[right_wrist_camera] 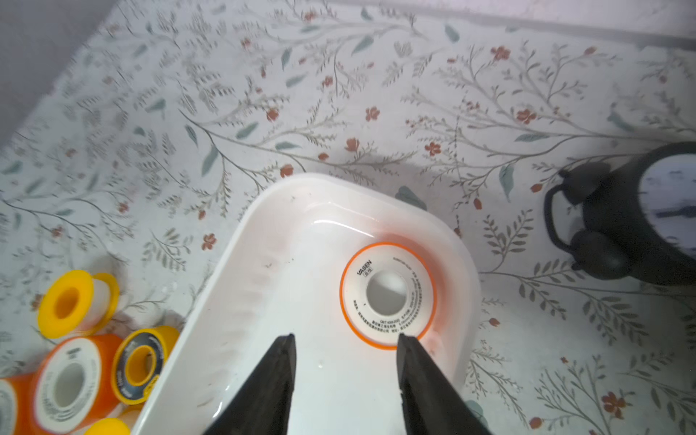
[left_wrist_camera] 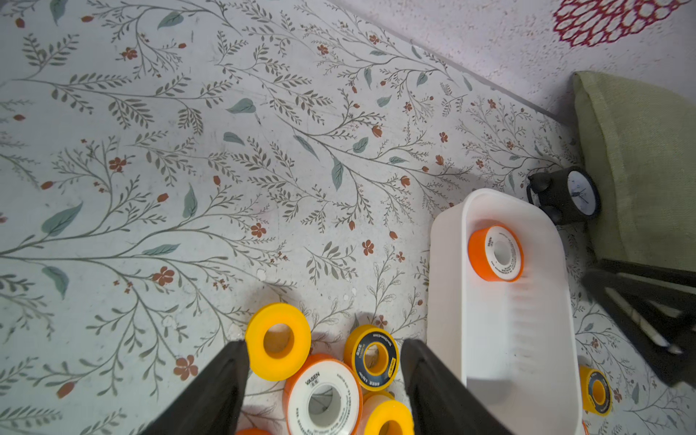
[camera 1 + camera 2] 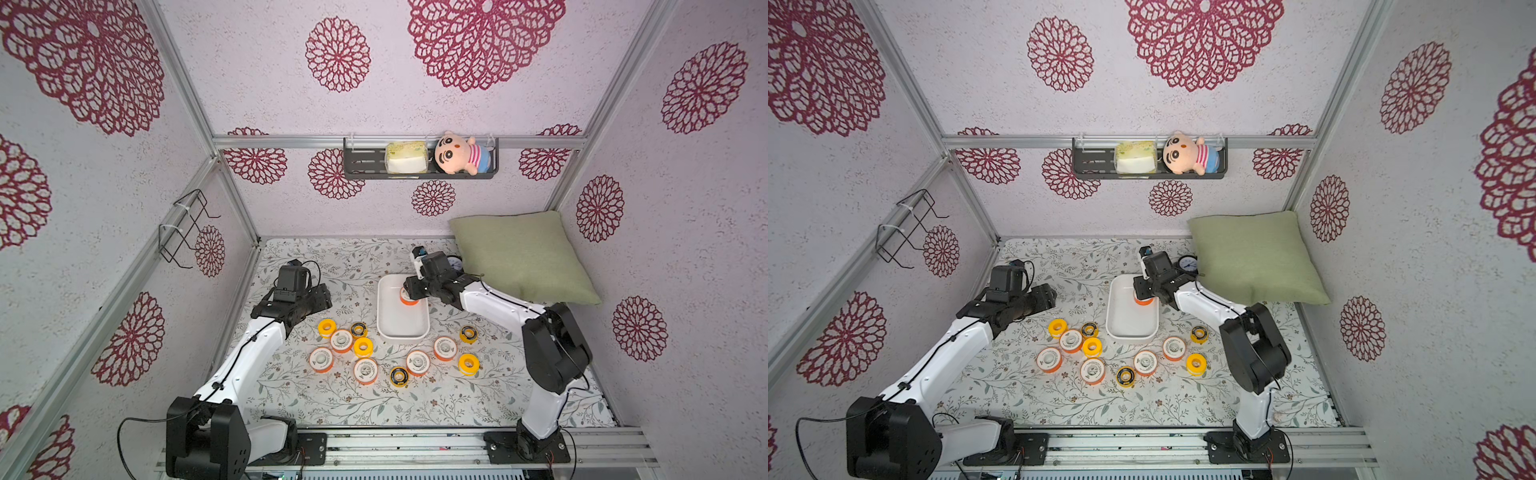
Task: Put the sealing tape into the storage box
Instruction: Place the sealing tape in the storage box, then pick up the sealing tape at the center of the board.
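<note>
Inside the white plastic rectangular storage box [image 3: 400, 322], at its far end, one white-faced spool of sealing tape with an orange rim [image 3: 409, 300] is seen lying flat on the floor, close to the corner on the right arm's side. The right arm's jaws are held over that end of the box, parted moderately, with nothing between them. In the right wrist view one tip is seen at the edge of the spool; whether it touches cannot be told.

Eleven more spools are spread on the floral-patterned table [image 3: 332, 401] around the box's near end, none inside it. Five are white-faced with orange rims [image 3: 341, 340], three are all yellow [image 3: 363, 347], and three are yellow with black ring faces [image 3: 399, 376]. Six are clustered on the left arm's side of the box, some touching; the other five are spaced out on the right arm's side.

The left arm's jaws are held wide apart and empty by the far edge of that cluster, beside the box. A round black alarm clock [image 3: 1187, 264] is seen just beyond the box, against a green square cushion [image 3: 523, 257].
</note>
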You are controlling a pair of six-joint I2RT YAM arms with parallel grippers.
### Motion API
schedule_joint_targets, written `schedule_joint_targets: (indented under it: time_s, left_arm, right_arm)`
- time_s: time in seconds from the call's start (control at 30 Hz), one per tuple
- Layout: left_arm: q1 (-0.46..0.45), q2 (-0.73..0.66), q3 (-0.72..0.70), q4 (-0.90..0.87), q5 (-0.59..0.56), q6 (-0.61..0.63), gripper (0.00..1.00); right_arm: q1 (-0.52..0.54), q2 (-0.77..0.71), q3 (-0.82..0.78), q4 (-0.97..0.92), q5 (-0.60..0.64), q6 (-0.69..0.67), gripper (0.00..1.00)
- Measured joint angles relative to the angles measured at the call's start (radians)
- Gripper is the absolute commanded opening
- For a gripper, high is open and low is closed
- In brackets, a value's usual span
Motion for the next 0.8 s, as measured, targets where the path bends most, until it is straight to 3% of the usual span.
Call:
schedule_joint_targets:
  time_s: [0.37,0.8]
  left_arm:
    - [-0.026,-0.094,-0.067,-0.157,-0.145,-0.117,0.68]
    - [-0.119,-0.264,-0.299,-0.246,-0.153,-0.28,0.66]
  right_arm:
    - [-0.111,-0.223,-0.276,0.15,-0.07,0.076,0.51]
    - [-0.117,-0.26,-0.338,0.167,-0.069,0.077,0.51]
